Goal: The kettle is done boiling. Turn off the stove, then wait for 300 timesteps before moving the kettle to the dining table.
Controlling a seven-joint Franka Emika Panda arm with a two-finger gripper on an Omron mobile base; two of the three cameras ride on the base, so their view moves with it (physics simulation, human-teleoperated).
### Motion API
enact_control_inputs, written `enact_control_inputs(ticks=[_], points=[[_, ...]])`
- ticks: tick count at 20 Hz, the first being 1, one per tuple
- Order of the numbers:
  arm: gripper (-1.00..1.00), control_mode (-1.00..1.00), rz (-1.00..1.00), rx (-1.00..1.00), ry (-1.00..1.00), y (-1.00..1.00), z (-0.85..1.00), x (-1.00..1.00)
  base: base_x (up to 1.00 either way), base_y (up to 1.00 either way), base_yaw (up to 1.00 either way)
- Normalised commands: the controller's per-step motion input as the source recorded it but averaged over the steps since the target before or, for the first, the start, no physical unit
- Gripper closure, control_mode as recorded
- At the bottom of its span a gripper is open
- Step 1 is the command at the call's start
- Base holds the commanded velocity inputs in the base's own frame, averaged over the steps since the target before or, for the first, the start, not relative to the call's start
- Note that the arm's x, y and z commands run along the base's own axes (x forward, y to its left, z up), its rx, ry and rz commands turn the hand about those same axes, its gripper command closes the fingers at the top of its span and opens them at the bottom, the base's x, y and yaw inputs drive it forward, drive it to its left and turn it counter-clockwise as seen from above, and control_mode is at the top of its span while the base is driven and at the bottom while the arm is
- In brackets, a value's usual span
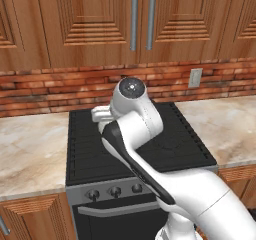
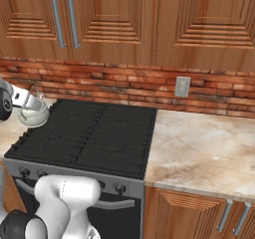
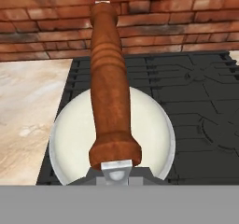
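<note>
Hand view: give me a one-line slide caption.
Looking down on the round cream-white kettle with its reddish-brown wooden handle, above the black gas stove's grates.

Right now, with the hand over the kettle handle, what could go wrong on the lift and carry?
1. The hand view looks straight down the kettle's wooden grip, near one end. Held off-centre, the kettle may swing or tilt.
2. The kettle sits at the stove's back left corner, close to the brick wall; a swing could knock it.
3. The arm hides the kettle in the left base view, so slip is hard to check there.

Open stove grates r. of kettle
</note>
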Motion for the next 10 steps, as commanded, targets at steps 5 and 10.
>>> enact_control_inputs(ticks=[5, 10], points=[[1.00, 1.00, 0.00, 0.00, 0.00, 0.00, 0.00, 0.00, -0.03, 0.00, 0.00], [1.00, 1.00, 0.00, 0.00, 0.00, 0.00, 0.00, 0.00, -0.56, 0.00, -0.10]])
